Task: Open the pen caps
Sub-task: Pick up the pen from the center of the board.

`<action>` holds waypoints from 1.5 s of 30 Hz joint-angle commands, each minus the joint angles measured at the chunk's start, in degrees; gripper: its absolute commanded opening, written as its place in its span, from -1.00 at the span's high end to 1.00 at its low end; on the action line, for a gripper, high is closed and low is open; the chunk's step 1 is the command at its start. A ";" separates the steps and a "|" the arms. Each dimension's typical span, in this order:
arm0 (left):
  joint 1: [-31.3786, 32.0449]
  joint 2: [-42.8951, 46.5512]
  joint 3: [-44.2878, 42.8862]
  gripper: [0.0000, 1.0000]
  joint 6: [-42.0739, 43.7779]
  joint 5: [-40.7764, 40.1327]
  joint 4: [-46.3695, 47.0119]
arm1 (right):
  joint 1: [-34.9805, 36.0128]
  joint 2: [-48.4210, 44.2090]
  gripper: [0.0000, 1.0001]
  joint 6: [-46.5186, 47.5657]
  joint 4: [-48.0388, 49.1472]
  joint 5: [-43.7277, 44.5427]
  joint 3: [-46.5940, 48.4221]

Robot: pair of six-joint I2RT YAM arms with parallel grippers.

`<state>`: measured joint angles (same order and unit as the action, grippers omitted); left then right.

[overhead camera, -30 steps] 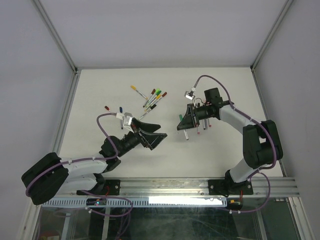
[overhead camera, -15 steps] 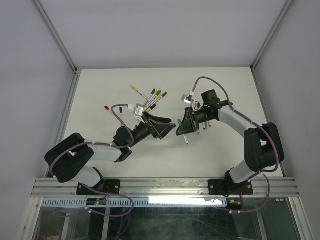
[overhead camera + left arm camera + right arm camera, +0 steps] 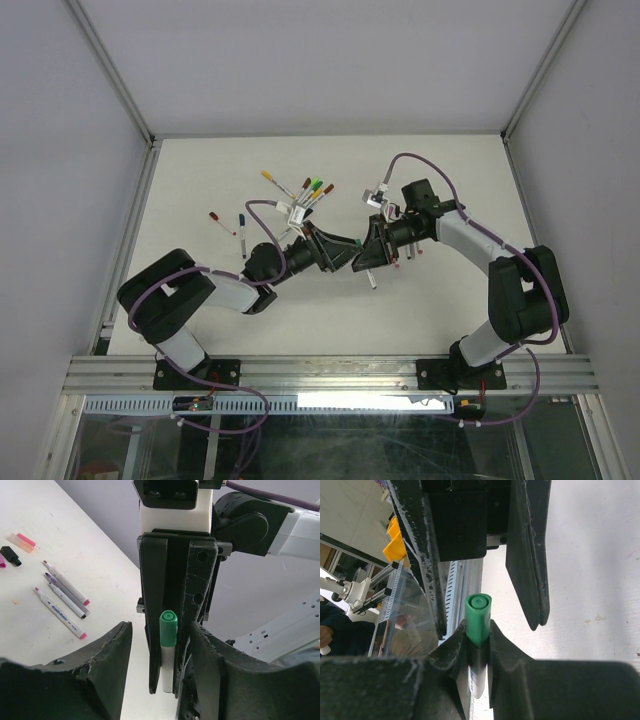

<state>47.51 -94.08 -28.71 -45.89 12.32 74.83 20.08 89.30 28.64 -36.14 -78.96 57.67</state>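
Note:
My right gripper (image 3: 479, 636) is shut on a white-barrelled pen (image 3: 167, 672). Its green pen cap (image 3: 478, 617) sticks out past the fingertips toward my left gripper. My left gripper (image 3: 160, 667) faces it head-on at mid-table, jaws apart. One finger stands on each side of the green cap (image 3: 168, 626) and of the right gripper's fingers, touching neither. In the top view the two grippers (image 3: 340, 250) (image 3: 364, 250) meet tip to tip. More pens lie fanned out behind them (image 3: 308, 194).
A yellow-capped pen (image 3: 270, 178) lies behind the fan, and a red (image 3: 217, 218) and a blue pen (image 3: 241, 222) lie to the left. Four pens (image 3: 65, 597) and small pink (image 3: 22, 541) and black (image 3: 10, 555) caps lie under the right arm. The enclosure walls ring the table.
My left arm has swung right and forward until its jaws straddle the green cap, and the jaws have narrowed from wide open. The right gripper has kept its hold, shifting slightly.

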 commanded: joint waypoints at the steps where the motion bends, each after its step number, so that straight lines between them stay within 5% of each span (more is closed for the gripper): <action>1: -0.47 -0.84 -2.34 0.04 -0.70 1.16 3.74 | 0.49 -2.17 1.00 1.68 -0.18 -2.25 2.26; 8: -0.74 -2.01 -3.57 0.42 -0.89 2.23 3.35 | 0.70 -2.16 1.00 1.85 -0.35 -2.24 2.35; 12: -0.95 -2.58 -3.77 0.99 -1.04 3.71 4.28 | 0.77 -2.26 0.98 1.94 -0.41 -2.15 2.36; 19: -2.83 -0.78 -0.89 1.00 -2.48 0.27 8.65 | 0.79 -3.13 0.14 -2.05 3.10 -0.51 1.20; 24: -3.78 0.74 0.50 1.00 -3.21 -4.65 10.46 | 0.77 -3.81 -0.02 -4.99 6.15 1.18 0.08; 32: -3.97 2.21 2.33 1.00 -3.35 -7.43 12.60 | 0.82 -3.93 0.21 -8.44 9.41 3.07 -0.54; 34: -3.97 2.24 2.49 1.00 -3.39 -7.36 12.86 | 0.86 -3.95 0.40 -9.66 10.36 3.11 -0.66; 37: -3.97 1.86 2.60 1.00 -3.67 -6.46 13.67 | 0.80 -4.32 0.96 -11.75 12.26 3.00 -0.93; 39: -4.14 1.40 2.80 0.97 -4.45 -5.66 14.86 | 0.85 -4.48 1.00 -12.10 12.35 2.80 -0.89; 42: -5.13 0.42 2.96 0.52 -7.34 -3.78 16.92 | 0.85 -4.57 1.00 -12.14 12.17 2.35 -0.76; 45: -6.62 -0.81 2.19 0.35 -10.68 -0.49 18.75 | 0.86 -4.46 1.00 -11.71 11.55 2.00 -0.65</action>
<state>42.70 -94.13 -26.26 -52.29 9.02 82.41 20.67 87.68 17.45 -25.63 -74.83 56.62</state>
